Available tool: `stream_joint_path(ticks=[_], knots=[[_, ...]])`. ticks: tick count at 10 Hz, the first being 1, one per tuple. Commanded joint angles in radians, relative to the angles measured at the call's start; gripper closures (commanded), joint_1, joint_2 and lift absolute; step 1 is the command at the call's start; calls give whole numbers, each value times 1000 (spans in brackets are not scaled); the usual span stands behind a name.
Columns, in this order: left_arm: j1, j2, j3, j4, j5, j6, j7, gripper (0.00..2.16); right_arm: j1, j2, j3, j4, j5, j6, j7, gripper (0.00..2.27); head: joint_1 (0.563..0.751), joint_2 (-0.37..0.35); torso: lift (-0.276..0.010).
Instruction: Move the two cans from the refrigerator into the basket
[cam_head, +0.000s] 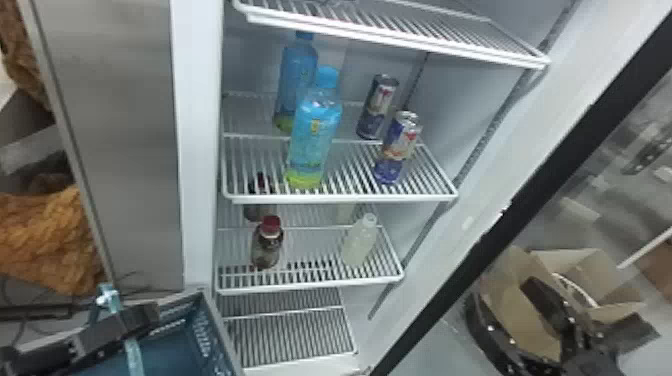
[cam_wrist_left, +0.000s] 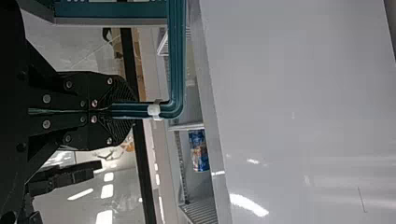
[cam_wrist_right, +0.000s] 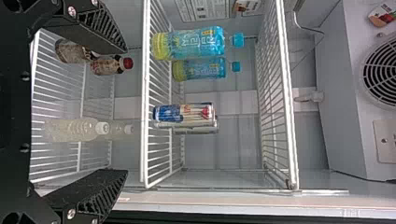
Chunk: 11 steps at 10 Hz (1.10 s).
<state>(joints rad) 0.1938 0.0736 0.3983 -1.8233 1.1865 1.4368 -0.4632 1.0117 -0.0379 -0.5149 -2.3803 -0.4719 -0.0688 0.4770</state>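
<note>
The front can stands near the right of the middle shelf, with the rear can behind it. Both cans are upright, close together. At the lower left of the head view, my left gripper holds the teal handle of the basket. In its wrist view the left gripper is shut on the handle. My right gripper is at the head view's lower right, outside the shelves. The right gripper faces the refrigerator, its fingers spread wide with nothing between them.
Two blue bottles stand left of the cans on the same shelf. Red-capped bottles and pale bottles occupy the shelf below. Another wire shelf spans above the cans. The open door's dark edge borders the right side.
</note>
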Motion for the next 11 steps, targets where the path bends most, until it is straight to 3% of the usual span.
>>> stream_joint_path(ticks=[1, 7, 11], knots=[[-5, 0, -7, -2, 2, -1, 0, 1197, -8, 0, 2, 8, -1, 2, 0, 127, 695, -350, -35], [-24, 3, -31, -6, 22, -8, -5, 1197, -37, 0, 4, 18, 13, 10, 0, 127, 695, -350, -35], [-32, 3, -33, -6, 28, -13, -5, 1197, -148, 0, 6, 62, 69, 17, 0, 121, 695, -350, -35]])
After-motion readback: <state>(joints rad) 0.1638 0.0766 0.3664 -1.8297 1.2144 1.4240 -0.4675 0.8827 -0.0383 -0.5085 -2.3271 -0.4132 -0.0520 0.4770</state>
